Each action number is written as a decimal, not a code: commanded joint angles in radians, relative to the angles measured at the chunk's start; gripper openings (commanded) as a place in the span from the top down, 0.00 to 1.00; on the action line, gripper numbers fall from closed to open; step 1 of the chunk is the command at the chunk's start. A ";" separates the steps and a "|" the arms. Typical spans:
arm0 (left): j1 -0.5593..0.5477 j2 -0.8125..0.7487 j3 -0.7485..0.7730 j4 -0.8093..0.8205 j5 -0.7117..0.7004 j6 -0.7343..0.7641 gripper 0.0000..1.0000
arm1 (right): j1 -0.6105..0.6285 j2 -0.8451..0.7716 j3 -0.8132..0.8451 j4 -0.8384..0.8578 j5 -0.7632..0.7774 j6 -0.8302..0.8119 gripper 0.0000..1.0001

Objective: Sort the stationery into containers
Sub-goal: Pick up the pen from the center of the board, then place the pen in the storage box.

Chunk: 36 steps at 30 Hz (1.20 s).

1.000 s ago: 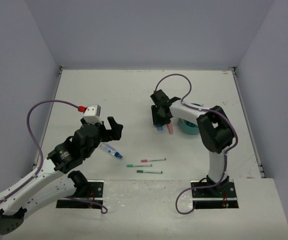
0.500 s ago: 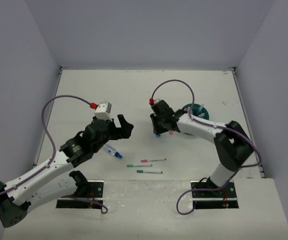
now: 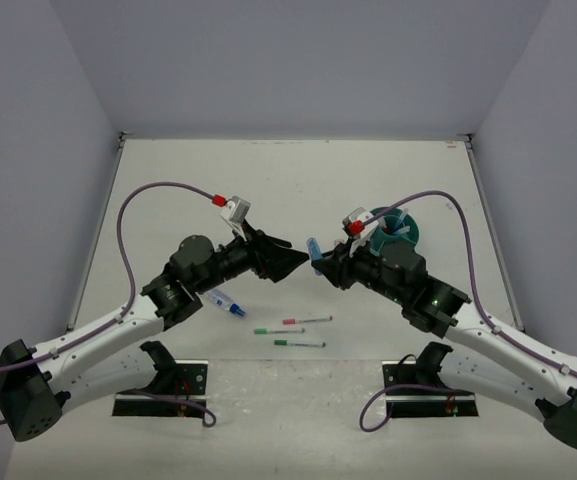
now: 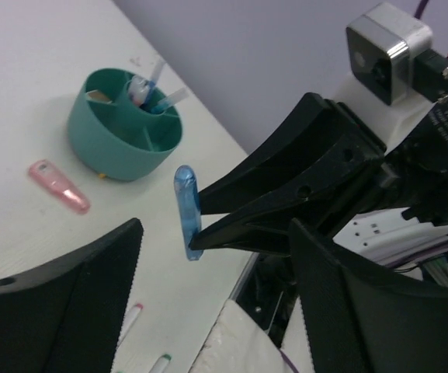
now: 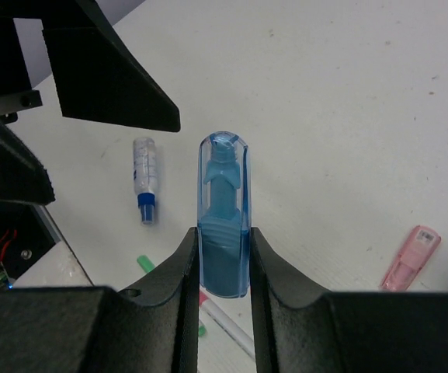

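My right gripper (image 5: 224,242) is shut on a blue highlighter (image 5: 224,210) and holds it upright above the table. From the left wrist, the same blue highlighter (image 4: 186,208) sticks out of the right gripper's black fingers (image 4: 286,194). My left gripper (image 4: 217,260) is open and empty, facing that highlighter from a short distance. In the top view the left gripper (image 3: 293,262) and right gripper (image 3: 326,265) nearly meet at mid-table. The teal cup (image 4: 107,132) holds several items. A pink highlighter (image 4: 58,186) lies beside it. A clear blue-capped tube (image 3: 224,302) and three pens (image 3: 298,332) lie on the table.
The left gripper's black fingers (image 5: 107,70) fill the upper left of the right wrist view. The pink highlighter (image 5: 411,258) and the tube (image 5: 144,177) lie on either side below the held highlighter. The teal cup (image 3: 396,228) stands behind the right arm.
The right gripper has closed on the blue highlighter, lifted it off the table and swung left. The left arm has reached toward it, and its jaws have narrowed a little.
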 commanded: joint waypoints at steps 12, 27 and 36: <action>-0.028 0.217 0.130 0.205 0.068 -0.009 0.52 | 0.001 -0.124 0.002 -0.031 -0.044 -0.043 1.00; -0.101 0.455 0.363 0.093 -0.258 0.063 1.00 | 0.001 -0.294 0.072 -0.406 0.647 0.365 0.01; -0.152 0.778 0.654 -0.047 -0.550 -0.095 1.00 | 0.001 -0.542 0.102 -0.562 0.728 0.448 0.01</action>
